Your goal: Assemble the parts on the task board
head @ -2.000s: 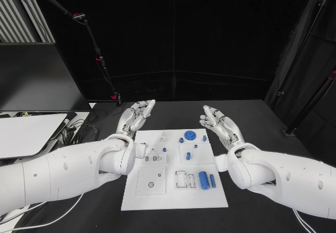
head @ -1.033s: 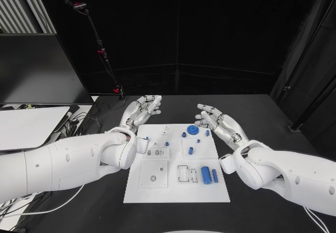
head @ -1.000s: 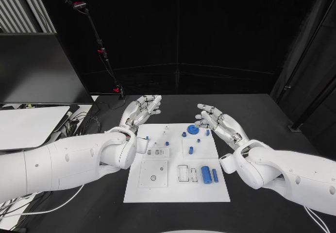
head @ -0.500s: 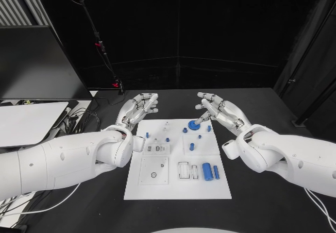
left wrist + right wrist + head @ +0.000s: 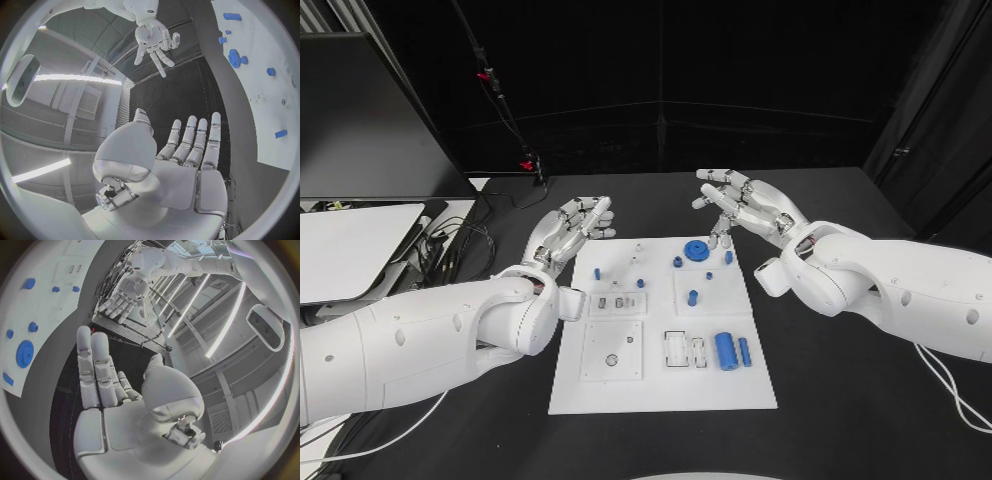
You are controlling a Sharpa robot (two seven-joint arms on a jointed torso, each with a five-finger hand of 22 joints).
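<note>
Risk: the parts are small and sit close together on the task board (image 5: 589, 395); a hand coming down with fingers spread this wide would likely brush a neighbouring piece and knock it out of its seat or off the board. The board appears to lie loose on the counter (image 5: 862, 380), so a sideways push would probably slide it.

Hands: left hand (image 5: 570, 232) raised over the board's far left corner, fingers straight and apart, holding nothing. Right hand (image 5: 744, 212) raised beyond the far right corner, fingers spread, empty, one fingertip hanging near the blue disc (image 5: 698, 248).

Task board: white rectangular plate, flat on the black counter, mid-way between the two arms.

Parts, far half: blue toothed disc; several small blue pegs (image 5: 676, 263) just beside it; one short blue piece (image 5: 597, 272) toward the left edge.

Parts, near half: large blue cylinder (image 5: 724, 349) lying flat, with a thinner blue rod (image 5: 744, 349) just beside it.
</note>
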